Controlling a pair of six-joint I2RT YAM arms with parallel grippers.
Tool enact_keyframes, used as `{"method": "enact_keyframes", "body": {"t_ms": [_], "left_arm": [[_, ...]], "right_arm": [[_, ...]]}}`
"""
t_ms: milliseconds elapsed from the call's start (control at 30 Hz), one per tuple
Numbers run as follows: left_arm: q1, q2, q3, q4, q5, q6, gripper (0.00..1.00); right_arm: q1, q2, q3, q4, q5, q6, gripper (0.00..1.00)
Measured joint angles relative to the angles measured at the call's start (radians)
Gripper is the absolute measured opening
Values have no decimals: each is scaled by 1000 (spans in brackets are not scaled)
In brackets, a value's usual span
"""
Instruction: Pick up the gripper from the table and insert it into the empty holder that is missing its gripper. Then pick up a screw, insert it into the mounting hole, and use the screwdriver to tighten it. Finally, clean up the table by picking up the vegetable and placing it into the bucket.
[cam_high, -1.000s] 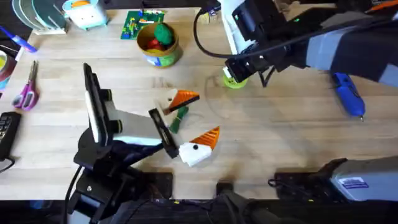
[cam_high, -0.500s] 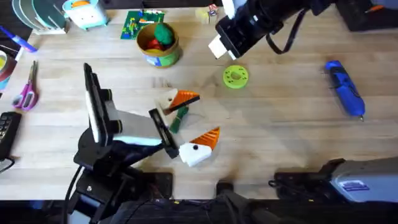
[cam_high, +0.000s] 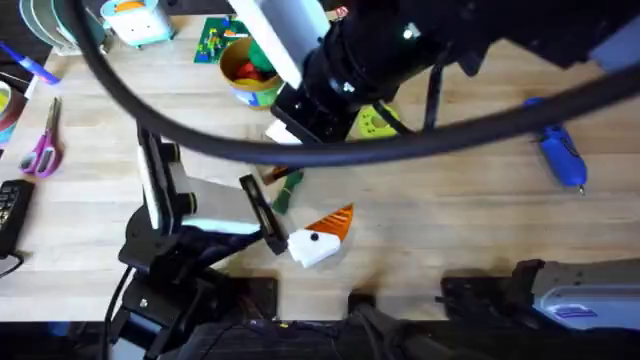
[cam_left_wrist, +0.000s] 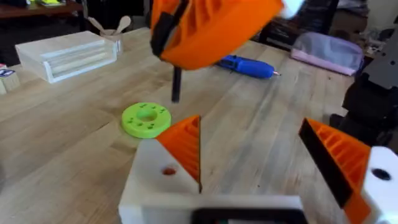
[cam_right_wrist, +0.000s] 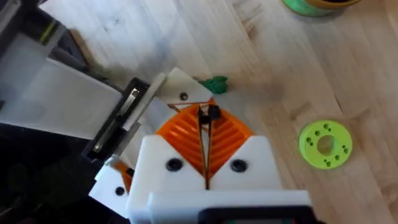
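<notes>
Swinging in from the far right, the right arm now hangs large and dark over the middle of the table, covering the spot where the orange gripper (cam_left_wrist: 186, 146) and its holder (cam_left_wrist: 152, 180) lay in plain sight a second ago. That orange wedge sits seated in the cream holder, whose mounting hole shows bare. The right gripper (cam_right_wrist: 207, 118) hovers just above them, its ribbed pads pressed together and pinching a small dark piece (cam_right_wrist: 209, 112) at the tips. The vegetable (cam_right_wrist: 214, 84) lies just beyond the holder, touching the wood. The left gripper (cam_left_wrist: 261, 162) stands spread wide with nothing between its fingers. A green disc (cam_left_wrist: 146, 119) lies near, to the right of the holder. The screwdriver (cam_high: 560, 150) rests well apart at the right side, and the bucket (cam_high: 252, 80) stands at the far side, partly behind the arm.
</notes>
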Motion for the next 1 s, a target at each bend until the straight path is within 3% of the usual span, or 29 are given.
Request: {"method": "enact_keyframes", "body": {"t_ms": [600,1000], "left_arm": [[0,0,0,0,0,0,993],[0,2,0,-1,3,-10,993]], "right_arm": [[76,60,0,28,0,-6,7],[81,93,2,26,25,-14,7]]}}
